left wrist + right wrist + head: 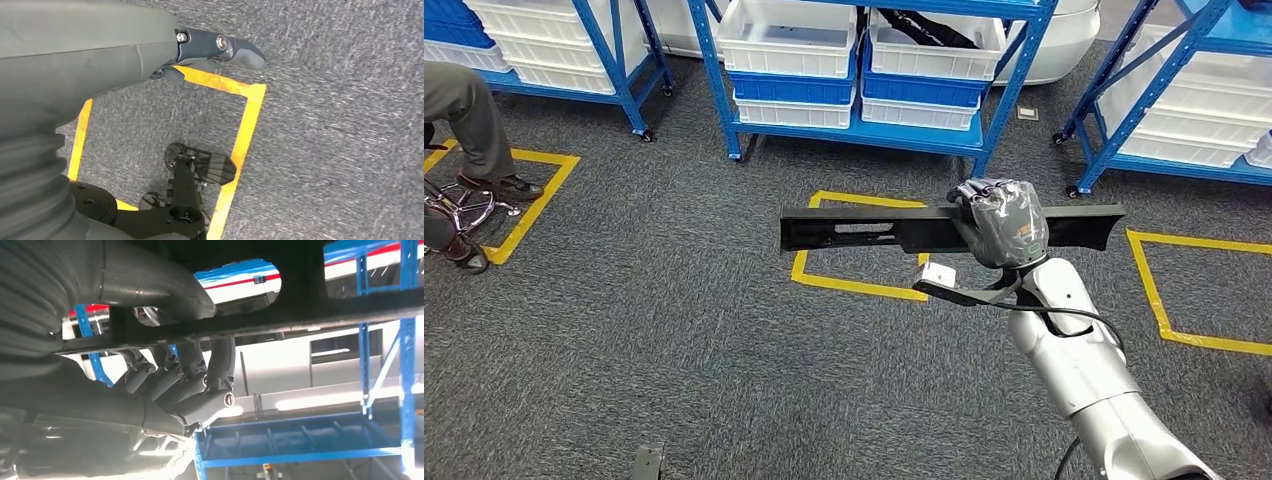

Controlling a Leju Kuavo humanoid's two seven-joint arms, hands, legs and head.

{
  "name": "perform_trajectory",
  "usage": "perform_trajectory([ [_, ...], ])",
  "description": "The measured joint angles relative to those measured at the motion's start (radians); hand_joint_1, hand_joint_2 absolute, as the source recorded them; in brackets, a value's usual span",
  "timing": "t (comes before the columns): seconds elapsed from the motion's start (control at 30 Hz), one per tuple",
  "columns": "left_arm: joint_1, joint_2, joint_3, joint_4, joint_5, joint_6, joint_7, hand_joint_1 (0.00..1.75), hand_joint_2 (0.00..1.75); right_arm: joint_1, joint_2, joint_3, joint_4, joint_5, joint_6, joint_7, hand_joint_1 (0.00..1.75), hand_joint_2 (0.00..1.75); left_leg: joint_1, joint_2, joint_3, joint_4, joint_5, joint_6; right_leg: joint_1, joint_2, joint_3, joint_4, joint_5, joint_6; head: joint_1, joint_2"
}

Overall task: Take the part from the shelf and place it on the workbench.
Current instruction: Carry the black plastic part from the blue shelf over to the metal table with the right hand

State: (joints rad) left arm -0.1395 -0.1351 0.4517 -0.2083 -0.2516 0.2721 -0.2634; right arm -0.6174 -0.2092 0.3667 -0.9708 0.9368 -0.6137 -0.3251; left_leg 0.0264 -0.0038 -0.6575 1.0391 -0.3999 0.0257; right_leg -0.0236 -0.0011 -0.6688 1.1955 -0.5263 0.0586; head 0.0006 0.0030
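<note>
In the head view my right hand (1004, 222) grips a long, flat black part (864, 228) near its right third. The part lies level and crosswise above the grey carpet, in front of the blue shelf (864, 130). The right wrist view shows the same part (310, 310) as a dark bar, with the fingers (200, 385) of my right hand (165, 390) wrapped around it from below. My left hand (215, 50) hangs over the floor, its thumb stretched out and nothing in it.
Blue racks hold white and blue bins (789, 45) at the back, with another rack (1184, 110) to the right. Yellow tape squares (859, 285) mark the carpet. A seated person's leg (474, 120) and a stool (464, 208) are at the left.
</note>
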Motion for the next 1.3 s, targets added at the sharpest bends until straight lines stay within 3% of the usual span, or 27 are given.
perform_trajectory([
  [0.07, -0.001, 0.0, 0.0, 0.0, 0.0, 0.0, 0.001, 0.0, 1.75, -0.002, 0.0, 0.001, 0.002, 0.014, -0.001, 0.0, 1.75, 1.75, 0.0, -0.007, -0.013, 0.0, 0.015, -0.014, 0.001, 0.019, 0.092, -0.136, 0.019, 0.001, 0.0, 0.0],
  [0.1, -0.002, -0.001, 0.0, 0.0, 0.0, 0.0, 0.001, 0.0, 1.75, -0.003, 0.0, 0.002, 0.003, 0.017, -0.002, 0.0, 1.75, 1.75, -0.002, -0.01, -0.017, -0.001, 0.021, -0.021, 0.005, 0.026, 0.114, -0.173, 0.024, -0.007, -0.001, 0.0],
  [0.17, -0.002, -0.001, 0.0, 0.0, -0.001, 0.0, 0.003, 0.0, 1.75, -0.004, 0.0, 0.004, 0.006, 0.022, -0.004, 0.0, 1.75, 1.75, -0.005, -0.017, -0.02, -0.007, 0.035, -0.034, 0.017, 0.026, 0.118, -0.183, 0.034, -0.027, -0.003, 0.0],
  [0.23, 0.0, -0.002, 0.0, 0.0, -0.001, 0.001, 0.004, 0.0, 1.75, -0.004, 0.001, 0.006, 0.008, 0.025, -0.004, 0.001, 1.75, 1.75, -0.002, -0.021, -0.027, -0.003, 0.038, -0.042, 0.004, 0.013, 0.112, -0.184, 0.047, -0.048, -0.004, 0.0],
  [0.27, 0.0, -0.001, 0.0, 0.0, -0.001, 0.002, 0.005, 0.0, 1.75, -0.004, 0.003, 0.006, 0.009, 0.025, -0.004, 0.001, 1.75, 1.75, 0.0, -0.017, -0.039, 0.019, 0.02, -0.045, -0.001, 0.005, 0.109, -0.185, 0.054, -0.059, -0.004, 0.0],
  [0.33, 0.001, -0.001, 0.0, 0.0, -0.001, 0.002, 0.005, 0.0, 1.75, -0.004, 0.007, 0.006, 0.009, 0.025, -0.004, 0.001, 1.75, 1.75, 0.003, -0.009, -0.082, 0.126, -0.053, -0.05, -0.001, -0.008, 0.102, -0.186, 0.064, -0.078, -0.005, 0.0],
  [0.4, 0.002, -0.001, 0.0, 0.0, -0.001, 0.003, 0.006, 0.0, 1.75, -0.004, 0.009, 0.006, 0.01, 0.027, -0.004, 0.001, 1.75, 1.75, 0.003, -0.006, -0.128, 0.254, -0.119, -0.055, 0.008, -0.022, 0.092, -0.186, 0.07, -0.087, -0.005, 0.0],
  [0.43, 0.002, -0.001, 0.0, 0.0, -0.001, 0.003, 0.006, 0.0, 1.75, -0.003, 0.009, 0.006, 0.012, 0.029, -0.005, 0.001, 1.75, 1.75, 0.003, -0.004, -0.134, 0.284, -0.13, -0.057, 0.011, -0.029, 0.088, -0.185, 0.073, -0.088, -0.006, 0.0],
  [0.47, 0.003, -0.001, 0.0, 0.0, -0.001, 0.003, 0.006, 0.0, 1.75, -0.003, 0.01, 0.007, 0.012, 0.033, -0.005, 0.002, 1.75, 1.75, 0.003, -0.002, -0.119, 0.274, -0.123, -0.056, 0.014, -0.035, 0.085, -0.185, 0.075, -0.089, -0.005, 0.0],
  [0.5, 0.003, -0.001, 0.0, 0.0, -0.002, 0.003, 0.006, 0.0, 1.75, -0.003, 0.011, 0.007, 0.013, 0.037, -0.006, 0.002, 1.75, 1.75, 0.003, 0.004, -0.084, 0.228, -0.103, -0.053, 0.017, -0.042, 0.084, -0.185, 0.076, -0.088, -0.006, 0.0],
  [0.57, 0.002, 0.0, 0.0, 0.0, -0.002, 0.002, 0.006, 0.0, 1.75, -0.004, 0.011, 0.007, 0.013, 0.045, -0.008, 0.004, 1.75, 1.75, -0.003, 0.031, 0.007, 0.091, -0.063, -0.038, 0.024, -0.055, 0.083, -0.184, 0.077, -0.085, -0.005, 0.0],
  [0.6, 0.002, 0.0, 0.0, 0.0, -0.002, 0.001, 0.006, 0.0, 1.75, -0.004, 0.011, 0.007, 0.013, 0.048, -0.008, 0.005, 1.75, 1.75, -0.007, 0.042, 0.035, 0.043, -0.053, -0.03, 0.028, -0.06, 0.083, -0.183, 0.078, -0.083, -0.004, 0.0],
  [0.63, 0.001, 0.001, 0.0, 0.0, -0.002, 0.001, 0.006, 0.0, 1.75, -0.006, 0.011, 0.007, 0.013, 0.049, -0.008, 0.006, 1.75, 1.75, -0.011, 0.048, 0.048, 0.017, -0.05, -0.022, 0.031, -0.067, 0.082, -0.182, 0.08, -0.079, -0.003, 0.0],
  [0.7, 0.002, 0.001, 0.0, 0.0, -0.002, 0.0, 0.006, 0.0, 1.75, -0.008, 0.014, 0.008, 0.013, 0.05, -0.008, 0.008, 1.75, 1.75, -0.015, 0.037, 0.044, 0.007, -0.043, -0.009, 0.034, -0.078, 0.081, -0.184, 0.083, -0.069, -0.003, 0.0],
  [0.77, 0.003, 0.001, 0.001, 0.0, -0.001, 0.0, 0.005, 0.0, 1.75, -0.009, 0.016, 0.009, 0.013, 0.05, -0.009, 0.009, 1.75, 1.75, -0.01, 0.023, 0.046, -0.01, -0.026, 0.003, 0.032, -0.063, 0.069, -0.17, 0.072, -0.061, -0.003, 0.0],
  [0.8, 0.002, 0.0, 0.001, 0.0, 0.0, -0.001, 0.005, 0.0, 1.75, -0.01, 0.016, 0.009, 0.013, 0.05, -0.008, 0.009, 1.75, 1.75, -0.006, 0.016, 0.047, -0.019, -0.017, 0.008, 0.03, -0.046, 0.053, -0.137, 0.053, -0.061, -0.002, 0.0],
  [0.87, 0.001, -0.001, 0.001, 0.0, 0.0, -0.002, 0.005, 0.0, 1.75, -0.009, 0.015, 0.01, 0.016, 0.052, -0.007, 0.01, 1.75, 1.75, -0.003, -0.002, 0.04, -0.025, -0.005, 0.014, 0.02, -0.014, -0.002, -0.017, -0.004, -0.063, -0.001, 0.0],
  [0.93, 0.002, -0.002, 0.001, 0.0, 0.001, -0.003, 0.005, 0.0, 1.75, -0.004, 0.016, 0.013, 0.021, 0.055, -0.006, 0.01, 1.75, 1.75, 0.0, -0.023, 0.03, -0.025, 0.001, 0.009, 0.01, -0.006, -0.046, 0.085, -0.04, -0.055, -0.001, 0.0],
  [0.97, 0.004, -0.002, 0.002, 0.0, 0.002, -0.003, 0.005, 0.0, 1.75, -0.002, 0.016, 0.016, 0.024, 0.058, -0.006, 0.011, 1.75, 1.75, 0.003, -0.034, 0.026, -0.025, 0.005, 0.004, 0.004, -0.005, -0.043, 0.086, -0.036, -0.044, -0.001, 0.0],
  [1.0, 0.005, -0.002, 0.003, 0.0, 0.003, -0.002, 0.005, 0.0, 1.75, -0.001, 0.017, 0.019, 0.026, 0.061, -0.006, 0.011, 1.75, 1.75, 0.006, -0.045, 0.022, -0.024, 0.008, -0.001, -0.004, -0.004, -0.02, 0.046, -0.019, -0.031, -0.001, 0.0],
  [1.07, 0.005, -0.002, 0.006, 0.0, 0.005, -0.002, 0.005, 0.0, 1.75, 0.0, 0.019, 0.024, 0.03, 0.067, -0.007, 0.013, 1.75, 1.75, 0.012, -0.066, 0.017, -0.022, 0.014, -0.015, -0.017, 0.015, 0.054, -0.09, 0.026, -0.004, 0.0, 0.0],
  [1.1, 0.005, -0.002, 0.008, 0.0, 0.005, -0.002, 0.005, 0.0, 1.75, 0.0, 0.021, 0.027, 0.031, 0.069, -0.007, 0.014, 1.75, 1.75, 0.013, -0.075, 0.013, -0.021, 0.016, -0.023, -0.019, 0.027, 0.082, -0.143, 0.041, 0.0, 0.001, 0.0],
  [1.17, 0.007, 0.0, 0.012, 0.0, 0.007, -0.001, 0.005, 0.0, 1.75, 0.003, 0.027, 0.03, 0.034, 0.073, -0.009, 0.015, 1.75, 1.75, 0.011, -0.089, 0.005, -0.024, 0.025, -0.04, -0.015, 0.038, 0.099, -0.179, 0.051, -0.01, 0.001, 0.0],
  [1.23, 0.014, 0.002, 0.015, 0.0, 0.01, -0.001, 0.005, 0.0, 1.75, 0.007, 0.036, 0.033, 0.036, 0.079, -0.011, 0.015, 1.75, 1.75, 0.016, -0.096, 0.0, -0.028, 0.032, -0.049, -0.014, 0.026, 0.097, -0.178, 0.06, -0.026, -0.002, 0.0],
  [1.3, 0.021, 0.005, 0.018, 0.001, 0.014, -0.001, 0.005, 0.0, 1.75, 0.008, 0.049, 0.036, 0.036, 0.088, -0.011, 0.019, 1.75, 1.75, 0.019, -0.062, -0.013, 0.0, 0.014, -0.053, -0.013, 0.015, 0.096, -0.179, 0.067, -0.041, -0.006, 0.0],
])
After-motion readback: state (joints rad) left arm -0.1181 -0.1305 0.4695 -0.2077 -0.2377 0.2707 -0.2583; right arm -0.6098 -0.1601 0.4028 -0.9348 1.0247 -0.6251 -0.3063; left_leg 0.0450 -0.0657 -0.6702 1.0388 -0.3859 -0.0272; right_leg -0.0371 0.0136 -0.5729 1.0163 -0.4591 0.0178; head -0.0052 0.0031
